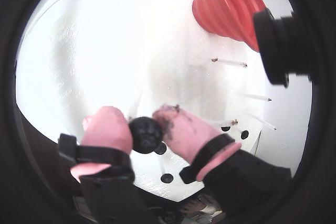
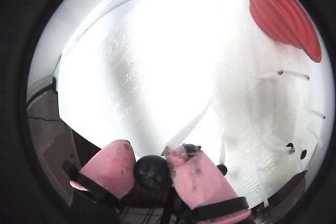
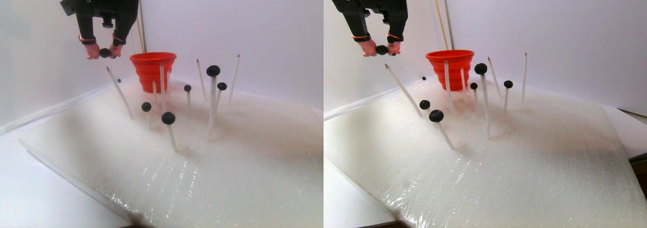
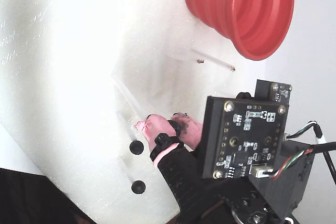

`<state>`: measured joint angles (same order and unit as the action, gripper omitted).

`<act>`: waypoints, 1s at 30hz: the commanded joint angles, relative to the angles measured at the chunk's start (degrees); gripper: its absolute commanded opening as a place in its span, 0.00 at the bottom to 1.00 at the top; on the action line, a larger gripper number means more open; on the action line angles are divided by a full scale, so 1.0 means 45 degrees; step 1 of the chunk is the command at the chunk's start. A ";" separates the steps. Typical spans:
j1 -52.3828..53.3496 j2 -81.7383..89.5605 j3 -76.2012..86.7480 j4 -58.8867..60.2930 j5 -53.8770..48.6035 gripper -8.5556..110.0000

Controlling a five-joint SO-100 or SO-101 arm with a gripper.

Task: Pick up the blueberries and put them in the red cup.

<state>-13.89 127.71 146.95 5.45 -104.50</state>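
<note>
My gripper is shut on one blueberry, a round blue-black ball pinched between the pink fingertips. The same held berry shows in the other wrist view. In the stereo pair view the gripper hangs high above the board, left of the red cup and above rim height. The ribbed red cup stands at the board's far side, also seen in the fixed view. Several other blueberries sit on white sticks.
A white foam board wrapped in film carries the sticks. Bare pointed white sticks stand around the cup and berries. A black camera module juts in at the right of a wrist view. A white wall stands behind.
</note>
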 commanded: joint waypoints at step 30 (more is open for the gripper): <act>0.1836 -0.1367 -0.2910 -0.1523 0.0352 0.17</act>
<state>-5.80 120.76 138.78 -0.26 -103.18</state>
